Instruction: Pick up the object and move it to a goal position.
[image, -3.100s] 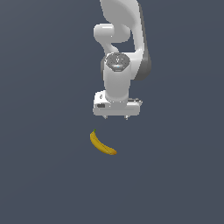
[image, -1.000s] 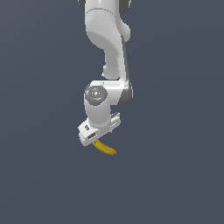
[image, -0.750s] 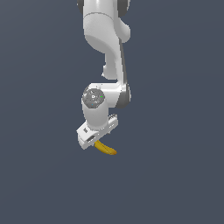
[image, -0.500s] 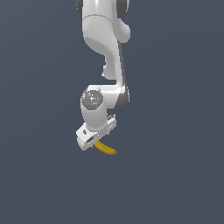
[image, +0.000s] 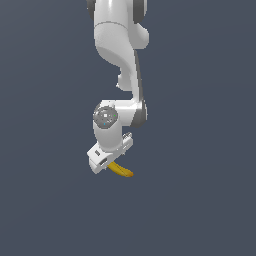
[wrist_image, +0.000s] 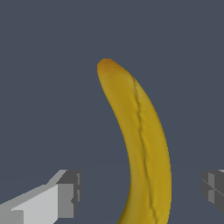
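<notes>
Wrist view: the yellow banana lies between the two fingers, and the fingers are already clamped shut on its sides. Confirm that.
Not quite. The banana does lie between the two fingers, but they are not clamped on it: the wrist view shows clear gaps on both sides, so the gripper is open.

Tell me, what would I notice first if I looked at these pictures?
The yellow banana fills the wrist view, lying between the two grey fingers with a gap on each side, so the gripper is open around it. In the exterior view the big white arm bends down from the top, and only the banana's end pokes out from under the gripper, towards the exterior view's right.
</notes>
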